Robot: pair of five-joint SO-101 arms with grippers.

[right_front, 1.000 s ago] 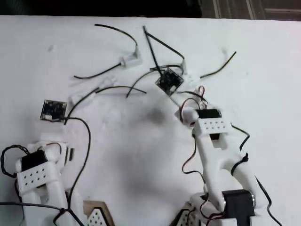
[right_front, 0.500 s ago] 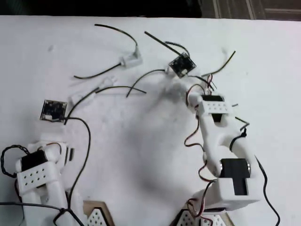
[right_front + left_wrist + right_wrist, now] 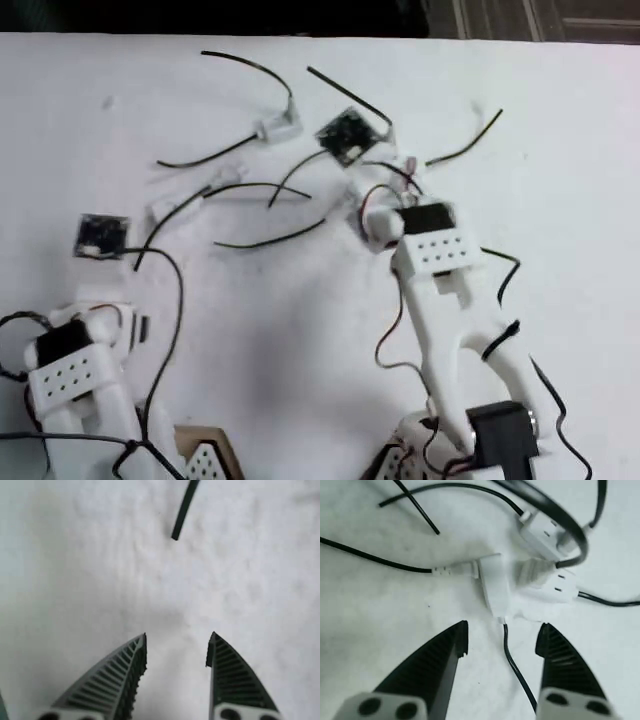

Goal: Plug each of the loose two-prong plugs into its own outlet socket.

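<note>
While the left arm (image 3: 70, 375) sits at the lower left of the high view, the left gripper (image 3: 177, 652) hangs over the bare white table (image 3: 300, 330), fingers spread with nothing between them and a loose black cable end (image 3: 182, 510) ahead. In the upper middle of that view a white outlet socket with a plug (image 3: 278, 128) already in it lies well apart from both arms. Right of centre, the right arm (image 3: 440, 260) reaches up the frame, and the right gripper (image 3: 502, 640) is also spread wide and empty. Just beyond its fingertips, in line with the gap between them, lies a white outlet socket with a plug (image 3: 492, 586) already in it. Its long axis runs roughly along the gripper's reach, so the fingers would close across its narrow sides. Two white outlet sockets (image 3: 539, 531) (image 3: 557, 584), slots showing, lie just beside it under a looping black cable (image 3: 555, 515). The right arm is plainly the nearer one; I judge a short advance would bracket the socket that already has its plug in
</note>
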